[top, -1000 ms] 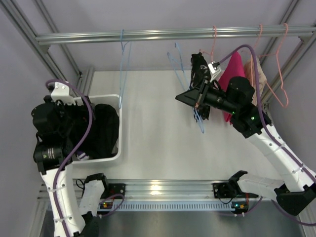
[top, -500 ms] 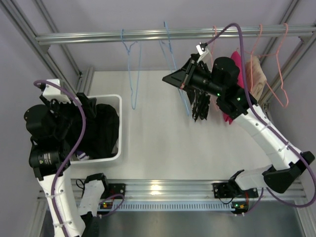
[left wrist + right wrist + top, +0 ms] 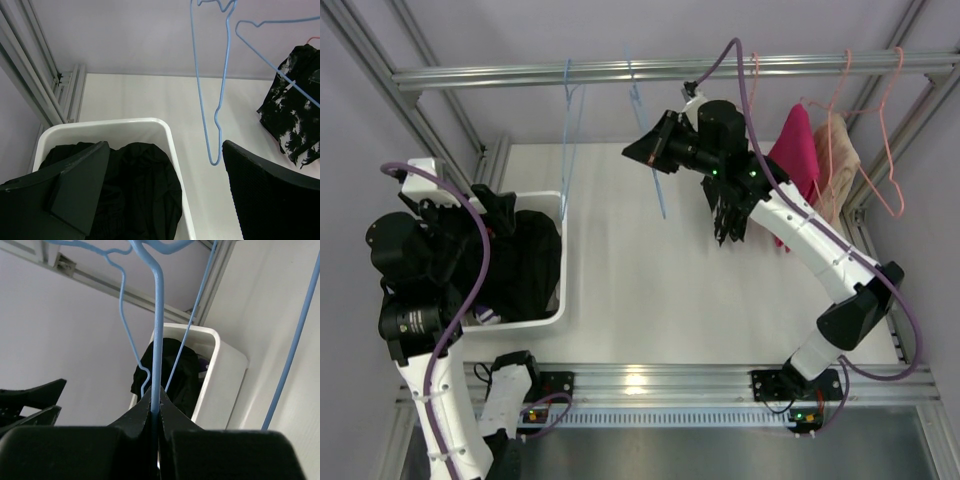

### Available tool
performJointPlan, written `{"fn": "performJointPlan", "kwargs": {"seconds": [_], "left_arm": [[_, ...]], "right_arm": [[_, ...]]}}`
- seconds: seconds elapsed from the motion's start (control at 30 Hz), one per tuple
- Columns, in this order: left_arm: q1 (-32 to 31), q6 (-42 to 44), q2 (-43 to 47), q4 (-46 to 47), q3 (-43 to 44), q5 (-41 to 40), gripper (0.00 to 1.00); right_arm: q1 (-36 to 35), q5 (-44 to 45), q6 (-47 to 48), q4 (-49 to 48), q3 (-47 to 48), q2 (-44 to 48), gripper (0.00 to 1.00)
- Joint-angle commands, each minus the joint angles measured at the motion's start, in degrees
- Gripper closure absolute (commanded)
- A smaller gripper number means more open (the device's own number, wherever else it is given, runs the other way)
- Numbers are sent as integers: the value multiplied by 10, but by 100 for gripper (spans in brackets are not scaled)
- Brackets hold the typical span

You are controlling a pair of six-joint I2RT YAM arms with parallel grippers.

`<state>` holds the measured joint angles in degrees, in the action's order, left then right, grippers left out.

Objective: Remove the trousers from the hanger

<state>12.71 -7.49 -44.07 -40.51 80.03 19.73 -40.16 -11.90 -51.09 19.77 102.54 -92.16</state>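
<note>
The camouflage trousers [image 3: 729,212] hang below my right arm, dark with pale patches. They also show at the right edge of the left wrist view [image 3: 291,122], with a bit of pink hanger above them. The plain black trousers [image 3: 527,262] lie in the white bin [image 3: 561,255], and show there in the left wrist view [image 3: 145,190]. My right gripper [image 3: 652,157] is shut on an empty blue hanger [image 3: 158,330], whose hook is up by the rail [image 3: 633,78]. My left gripper [image 3: 165,200] is open above the bin, holding nothing.
A second empty blue hanger [image 3: 568,130] hangs on the metal rail [image 3: 500,74] above the bin. A bright pink garment [image 3: 794,160] and a beige garment [image 3: 836,165] hang at the right among pink hangers [image 3: 886,140]. Frame posts stand at both sides.
My right gripper has carried the blue hanger left and up toward the rail, away from the camouflage trousers, which stay hanging. My left arm has risen slightly over the bin.
</note>
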Motion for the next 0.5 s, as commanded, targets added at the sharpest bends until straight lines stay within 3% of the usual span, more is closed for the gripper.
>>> {"fn": "performJointPlan", "kwargs": {"seconds": [0.0,0.17,0.23,0.37,0.4,0.47], "left_arm": [[4,-8,9,39,-6,4,1],[4,2,7,34,-5,10,1],[4,12,0,22,-1,24,1],[4,45,-28,-10,34,55,1],[4,51,-44,-18,42,62,1],[4,69,-61,-44,70,75,1]], "right_arm": [[-10,27,-16,11,34,-8,100],[-10,20,-22,-2,11,-8,95],[-9,19,-22,-3,-5,-4,83],[-9,14,-16,-14,-26,17,45],[-8,14,-10,-15,-35,22,24],[-5,14,2,-16,-47,44,3]]}}
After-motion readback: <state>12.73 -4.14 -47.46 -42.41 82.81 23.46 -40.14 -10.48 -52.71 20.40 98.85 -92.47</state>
